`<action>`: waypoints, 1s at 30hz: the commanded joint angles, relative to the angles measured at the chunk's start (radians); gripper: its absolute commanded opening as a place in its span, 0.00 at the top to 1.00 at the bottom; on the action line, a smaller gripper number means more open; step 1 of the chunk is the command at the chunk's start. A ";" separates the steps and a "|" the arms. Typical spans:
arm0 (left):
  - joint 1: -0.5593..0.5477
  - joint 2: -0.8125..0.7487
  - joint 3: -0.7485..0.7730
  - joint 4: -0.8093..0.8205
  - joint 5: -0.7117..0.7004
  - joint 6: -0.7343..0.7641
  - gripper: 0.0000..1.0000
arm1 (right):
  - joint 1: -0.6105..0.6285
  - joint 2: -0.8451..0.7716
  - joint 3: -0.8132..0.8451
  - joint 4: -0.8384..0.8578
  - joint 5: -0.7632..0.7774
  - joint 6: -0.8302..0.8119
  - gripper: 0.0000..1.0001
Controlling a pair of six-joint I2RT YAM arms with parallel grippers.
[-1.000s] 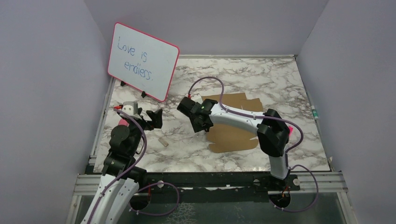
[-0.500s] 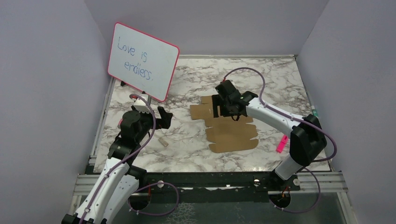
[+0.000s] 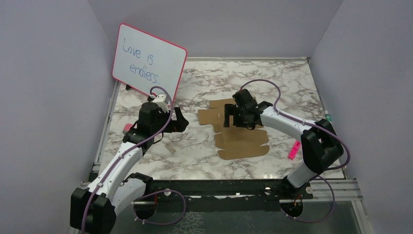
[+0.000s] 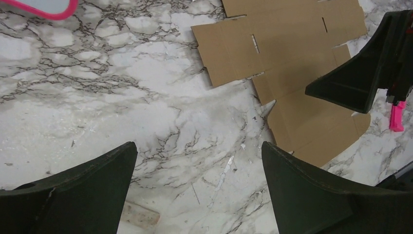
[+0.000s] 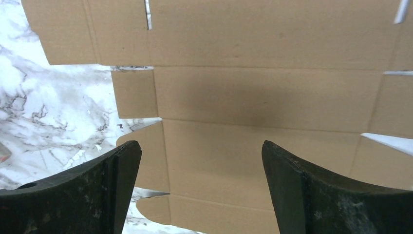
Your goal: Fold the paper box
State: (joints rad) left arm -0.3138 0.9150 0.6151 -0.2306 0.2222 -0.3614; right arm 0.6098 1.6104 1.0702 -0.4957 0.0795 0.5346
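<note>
The paper box (image 3: 242, 140) is a flat brown die-cut cardboard sheet with flaps and slots, lying on the marble table right of centre. My right gripper (image 3: 230, 118) hovers just over the sheet's back half, open and empty; its wrist view shows the cardboard (image 5: 268, 97) spanning the gap between the right gripper's (image 5: 200, 161) fingers. My left gripper (image 3: 183, 120) hangs open over bare marble to the left of the sheet. In the left wrist view the left gripper (image 4: 197, 165) frames marble, with the paper box (image 4: 287, 53) beyond at upper right and a right finger (image 4: 360, 83) above it.
A pink-framed whiteboard (image 3: 148, 63) stands at the back left. A pink marker (image 3: 293, 150) lies right of the sheet. A small beige piece (image 3: 170, 147) rests on the marble under the left arm. Lilac walls (image 3: 370, 73) close in the table's left, back and right sides.
The right arm swung right and back across the sheet, and its jaws spread wide. The left arm reached forward and right, toward the sheet's left edge.
</note>
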 commanded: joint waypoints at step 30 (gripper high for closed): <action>-0.046 0.217 0.111 -0.037 0.054 -0.025 0.01 | 0.196 0.071 -0.059 0.069 -0.086 0.267 0.00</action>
State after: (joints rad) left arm -0.3508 1.1137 0.6937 -0.2653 0.2581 -0.3855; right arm 0.7593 1.6444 0.9642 -0.4137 0.0021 0.7509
